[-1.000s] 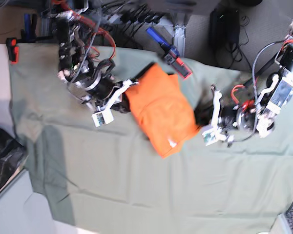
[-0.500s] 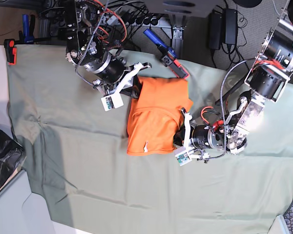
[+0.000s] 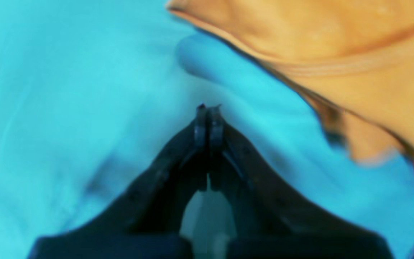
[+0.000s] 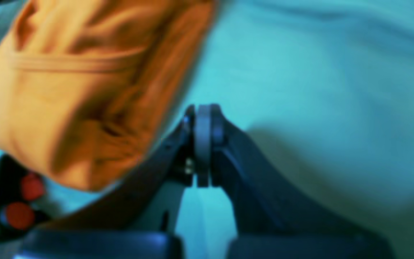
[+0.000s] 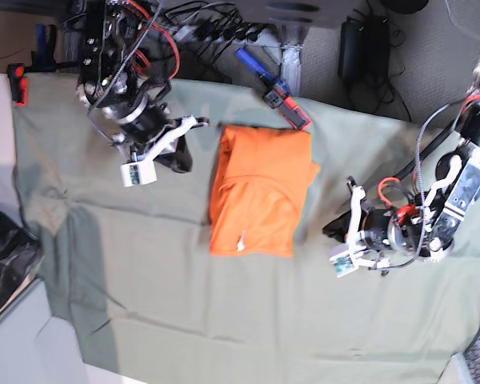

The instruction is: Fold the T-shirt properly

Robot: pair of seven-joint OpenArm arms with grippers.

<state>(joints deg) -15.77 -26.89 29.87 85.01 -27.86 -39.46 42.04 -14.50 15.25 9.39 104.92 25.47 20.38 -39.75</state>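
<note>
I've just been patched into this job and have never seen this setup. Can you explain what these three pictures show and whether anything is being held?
It is a machine with two arms, each ending in a two-fingered gripper. The base view looks down from above on the whole scene. In it the left gripper is on the right side and the right gripper is on the left. The other two pictures come from small cameras on the wrists, looking along each gripper's fingers, so they are close up and blurred, with colours shifted towards blue.

A sage-green cloth covers the table. On it lies the orange T-shirt, folded into a compact rectangle, with a small white tag showing near its lower edge.

Both grippers are shut and hold nothing. Each sits beside the T-shirt, apart from it.
</note>
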